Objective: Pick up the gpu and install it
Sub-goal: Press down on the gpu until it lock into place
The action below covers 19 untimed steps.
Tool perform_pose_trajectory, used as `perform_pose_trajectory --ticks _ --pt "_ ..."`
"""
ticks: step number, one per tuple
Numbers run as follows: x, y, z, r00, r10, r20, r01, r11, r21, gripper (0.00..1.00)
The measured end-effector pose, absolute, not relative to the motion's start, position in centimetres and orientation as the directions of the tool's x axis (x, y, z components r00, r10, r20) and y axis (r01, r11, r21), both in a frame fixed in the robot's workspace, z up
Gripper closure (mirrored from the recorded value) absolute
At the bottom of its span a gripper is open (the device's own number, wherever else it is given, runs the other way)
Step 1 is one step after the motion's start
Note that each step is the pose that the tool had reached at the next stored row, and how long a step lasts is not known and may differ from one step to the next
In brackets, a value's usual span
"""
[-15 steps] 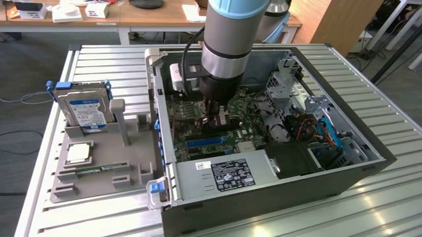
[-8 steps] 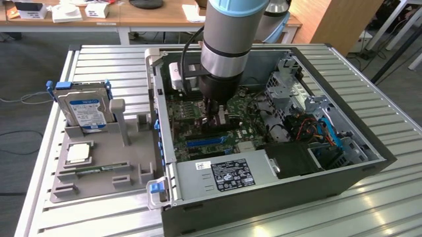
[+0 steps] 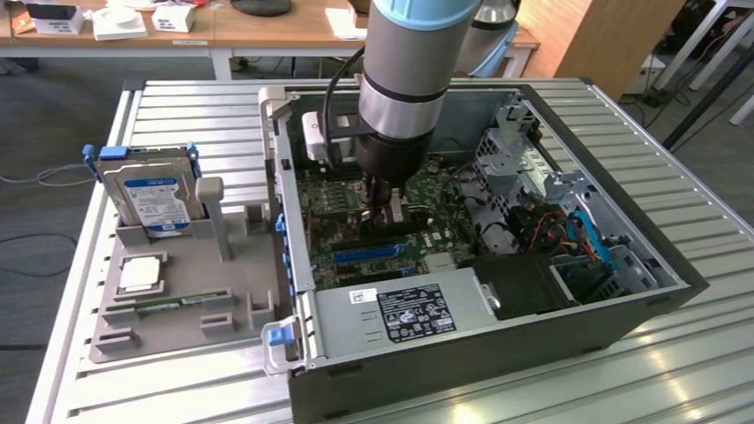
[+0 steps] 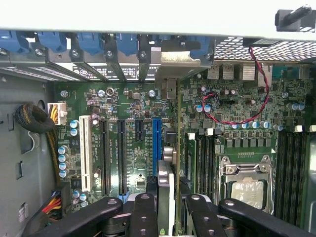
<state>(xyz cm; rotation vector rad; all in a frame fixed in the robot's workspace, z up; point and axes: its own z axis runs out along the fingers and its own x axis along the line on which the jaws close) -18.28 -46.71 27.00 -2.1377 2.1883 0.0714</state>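
Note:
My gripper (image 3: 384, 201) is low inside the open computer case (image 3: 659, 265), over the green motherboard (image 3: 342, 199). In the wrist view its black fingers (image 4: 143, 215) are shut on the gpu (image 4: 171, 163). The gpu is a thin card seen edge-on, standing upright just beside the long blue slot (image 4: 157, 148). Its grey metal end bracket (image 4: 180, 61) lies against the case's rear slot openings under the blue latches (image 4: 123, 44). I cannot tell whether the card's lower edge is seated in a slot. In the exterior view little of the gpu (image 3: 398, 215) shows below the gripper.
A grey holder (image 3: 177, 309) stands at the exterior view's left with a silver hard drive (image 3: 147, 199), a processor chip (image 3: 141, 274) and a memory stick (image 3: 165, 305). Inside the case are the power supply (image 3: 401, 314), the processor socket (image 4: 244, 185) and red-black wires (image 4: 232, 116).

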Motion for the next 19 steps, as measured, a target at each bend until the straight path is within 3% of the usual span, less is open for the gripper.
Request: perform_pose_trajectory --ticks 19 --pt "-18.28 -46.71 27.00 -0.022 -0.996 -0.091 -0.999 0.024 -0.024 0.73"
